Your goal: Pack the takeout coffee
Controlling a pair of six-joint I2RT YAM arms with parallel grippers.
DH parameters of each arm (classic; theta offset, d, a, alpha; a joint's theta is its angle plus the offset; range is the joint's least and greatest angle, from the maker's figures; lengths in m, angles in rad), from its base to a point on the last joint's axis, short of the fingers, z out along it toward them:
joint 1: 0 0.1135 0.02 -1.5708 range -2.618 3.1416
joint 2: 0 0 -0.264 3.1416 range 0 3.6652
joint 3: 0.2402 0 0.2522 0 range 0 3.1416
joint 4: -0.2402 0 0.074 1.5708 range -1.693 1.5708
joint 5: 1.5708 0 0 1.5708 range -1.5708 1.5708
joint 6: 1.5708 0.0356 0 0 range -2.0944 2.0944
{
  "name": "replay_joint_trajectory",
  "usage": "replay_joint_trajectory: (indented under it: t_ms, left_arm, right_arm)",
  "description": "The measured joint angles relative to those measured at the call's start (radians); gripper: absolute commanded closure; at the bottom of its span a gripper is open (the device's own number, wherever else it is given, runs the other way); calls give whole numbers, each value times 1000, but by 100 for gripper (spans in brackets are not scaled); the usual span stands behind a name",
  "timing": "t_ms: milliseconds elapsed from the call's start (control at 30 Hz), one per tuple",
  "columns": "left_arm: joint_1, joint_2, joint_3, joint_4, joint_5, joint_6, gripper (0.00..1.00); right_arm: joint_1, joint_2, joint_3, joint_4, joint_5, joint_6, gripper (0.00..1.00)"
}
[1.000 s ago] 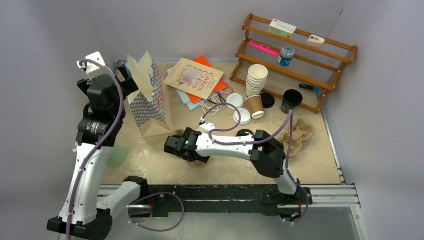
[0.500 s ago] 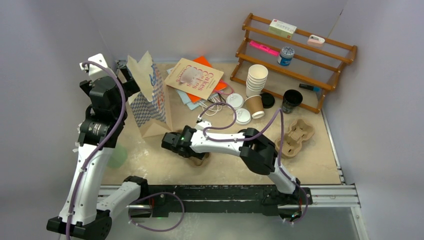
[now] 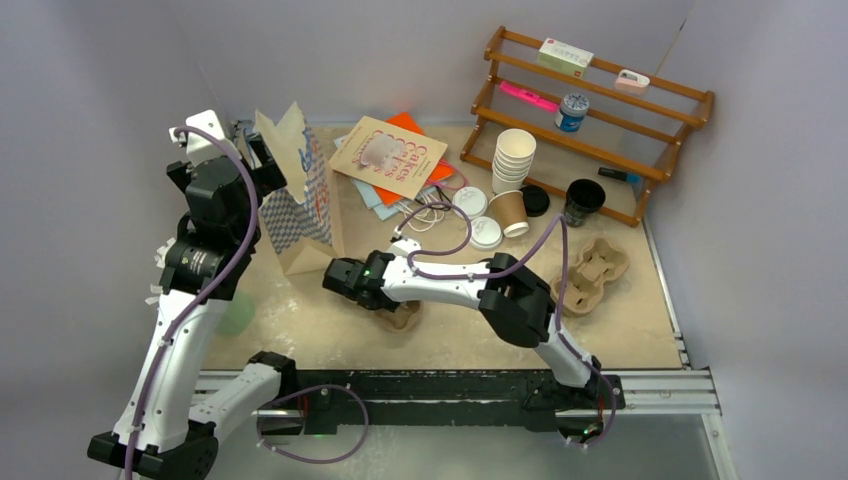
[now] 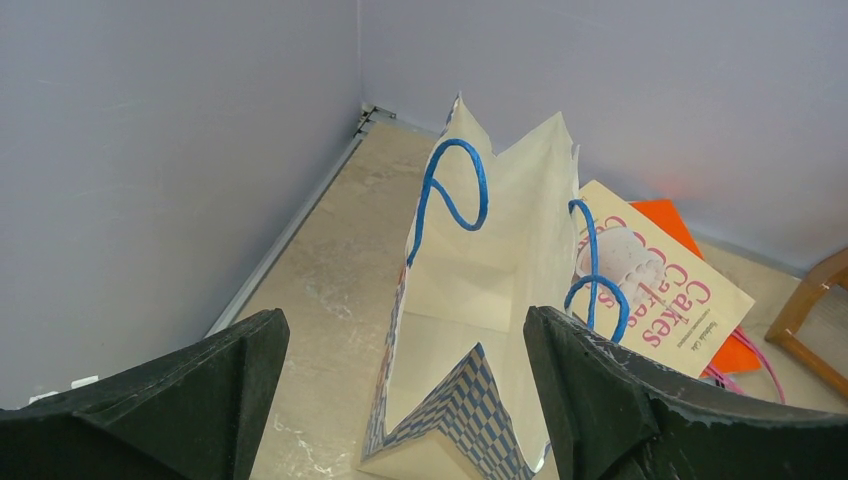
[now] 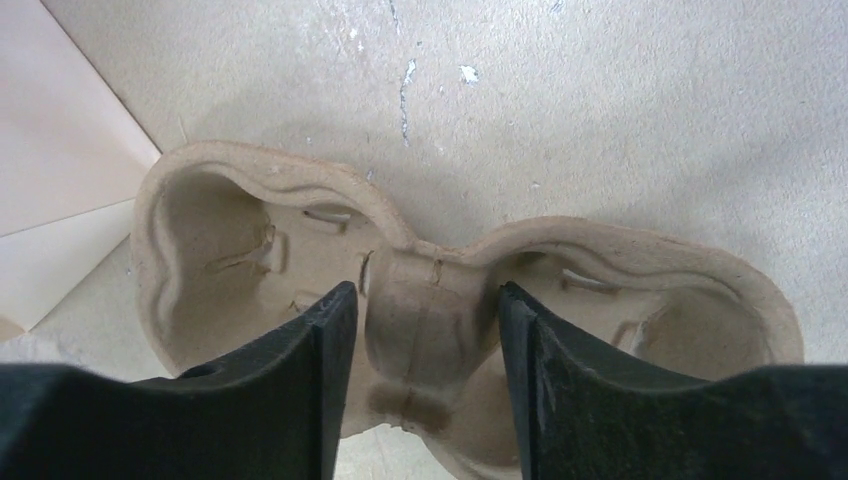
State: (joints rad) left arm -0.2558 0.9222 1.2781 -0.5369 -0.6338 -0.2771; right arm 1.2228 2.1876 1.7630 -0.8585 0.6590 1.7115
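**Operator:** Report the position and axis of the coffee.

**Technician:** Both cups are in the far right part of the table, in front of the rack (image 3: 600, 110). The brown cup (image 3: 510, 212) is at 1 o'clock from the table centre. It appears to lie tipped, with its long axis running 11 to 5 o'clock and its pale end toward 5 o'clock. The black cup (image 3: 582, 200) is near it at 3 o'clock. It stands upright, axis vertical, dark top facing up.

**Operator:** Are the lids fitted?

**Technician:** I cannot tell, as both cups are too small in the top view. Two white lids (image 3: 468, 200) lie flat at 9 o'clock of the brown cup. A black lid (image 3: 535, 200) lies between the two cups. A stack of white cups (image 3: 514, 158) stands at 12 o'clock of the brown cup.

**Operator:** State of the claws?

**Technician:** The left gripper (image 4: 400, 330) is spread wide and holds nothing. It hangs high to the left of the bag (image 4: 470, 290), at 10 o'clock on the table. The right gripper (image 5: 428, 300) is partly narrowed. One finger sits on each side of the waist of a carrier (image 5: 230, 240), at 7 o'clock from the table centre. I cannot tell whether the pads are pressing on it.

**Operator:** What is obscured?

**Technician:** Neither wrist view shows a cup. In the top view the right arm covers most of that carrier and all of the fingers. In the right wrist view the fingers hide the carrier's near edge. A second carrier (image 3: 595, 268) lies at 3 o'clock, in full view.
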Motion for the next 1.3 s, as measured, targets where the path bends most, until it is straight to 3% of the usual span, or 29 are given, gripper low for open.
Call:
replay_joint_trajectory:
  t_ms: [200, 567, 1000, 1300]
  left_arm:
    - [-3, -1, 0, 6, -3, 8, 6]
    - [-8, -2, -16, 16, -2, 9, 6]
    - [-8, 79, -22, 19, 12, 10, 6]
    - [43, 210, 26, -40, 61, 6, 2]
  right_arm:
    - [0, -2, -4, 21, 0, -13, 54]
    - [0, -90, -69, 32, 2, -41, 55]
    - [-10, -458, -261, 35, 117, -164, 56]
    - [-68, -744, -490, 218, 153, -489, 55]
